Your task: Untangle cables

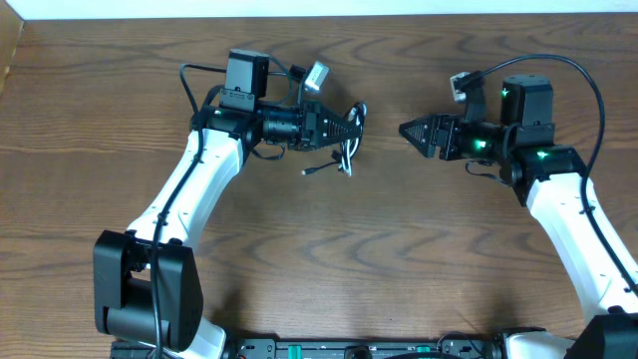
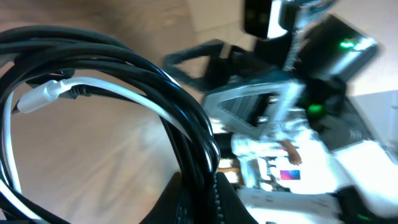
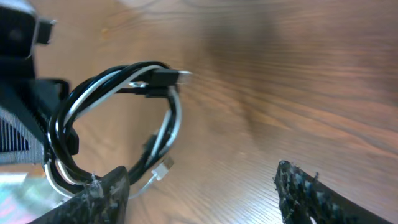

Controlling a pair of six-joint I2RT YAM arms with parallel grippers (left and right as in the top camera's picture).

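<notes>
The cables (image 1: 349, 140) are one looped bundle of thin black and white cords with small plug ends. My left gripper (image 1: 347, 125) is shut on the bundle and holds it high above the table at the upper middle. In the left wrist view the black cords and one white cord (image 2: 124, 93) run down into my jaws (image 2: 202, 199). In the right wrist view the bundle (image 3: 124, 118) hangs as a loop, with a black plug at its top and a white plug at its bottom. My right gripper (image 1: 407, 131) is open and empty, pointing left at the bundle from a short gap (image 3: 199, 186).
The brown wooden table (image 1: 329, 259) spreads under both arms. The thicker black wires of the arms (image 1: 189, 85) (image 1: 583, 75) run along the left arm and arc over the right arm. The table's far edge lies along the top.
</notes>
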